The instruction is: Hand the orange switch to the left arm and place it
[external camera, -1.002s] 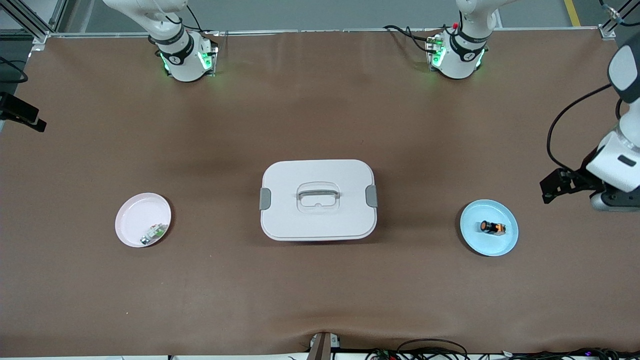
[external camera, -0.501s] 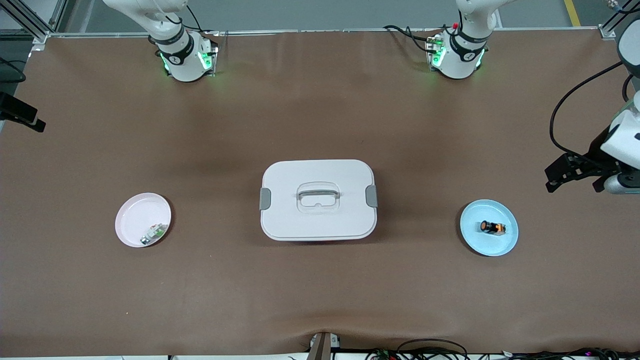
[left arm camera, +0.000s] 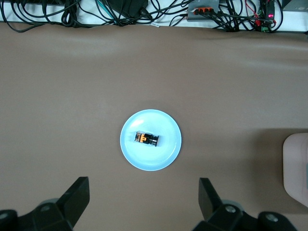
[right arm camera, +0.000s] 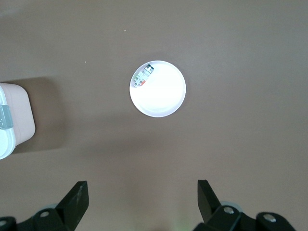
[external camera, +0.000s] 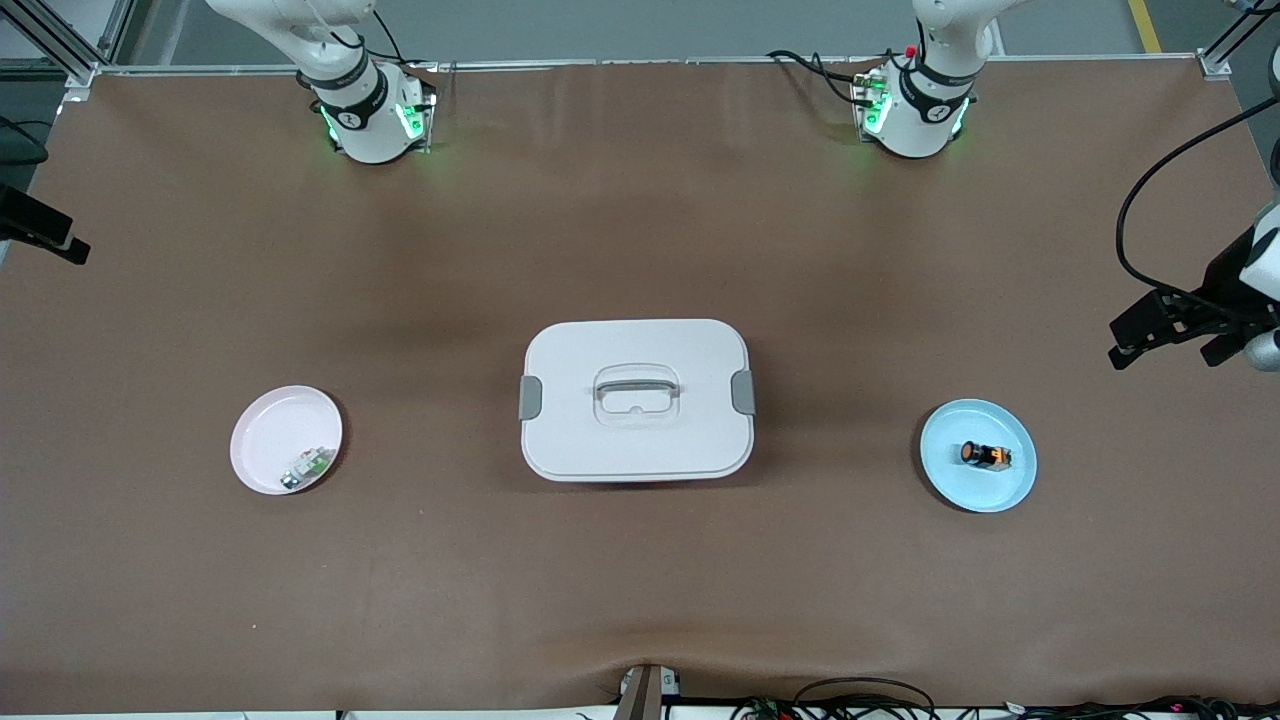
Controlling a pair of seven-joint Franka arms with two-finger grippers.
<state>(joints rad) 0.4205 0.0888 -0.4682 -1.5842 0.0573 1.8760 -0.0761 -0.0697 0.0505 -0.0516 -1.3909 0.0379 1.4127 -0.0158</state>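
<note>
The orange switch (external camera: pixel 985 455) lies on its side on a light blue plate (external camera: pixel 960 485) at the left arm's end of the table; it also shows in the left wrist view (left arm camera: pixel 147 139). The white box (external camera: pixel 636 400) stands closed mid-table between the two plates. My left gripper (external camera: pixel 1170 345) hangs open and empty, high over the table near the blue plate; its fingers frame bare table in its wrist view (left arm camera: pixel 144 192). My right gripper (right arm camera: pixel 139 195) is open and empty, high over bare table near a pink plate (right arm camera: pixel 163 98).
The pink plate (external camera: pixel 270 430) at the right arm's end holds a small green-and-white component (external camera: pixel 308 467). Cables run along the table edge nearest the front camera (external camera: pixel 860 700). The box's edge shows in both wrist views (left arm camera: pixel 296 163) (right arm camera: pixel 12 120).
My left gripper has risen a little and shifted slightly sideways, still near the blue plate. The switch, plates and box have not moved.
</note>
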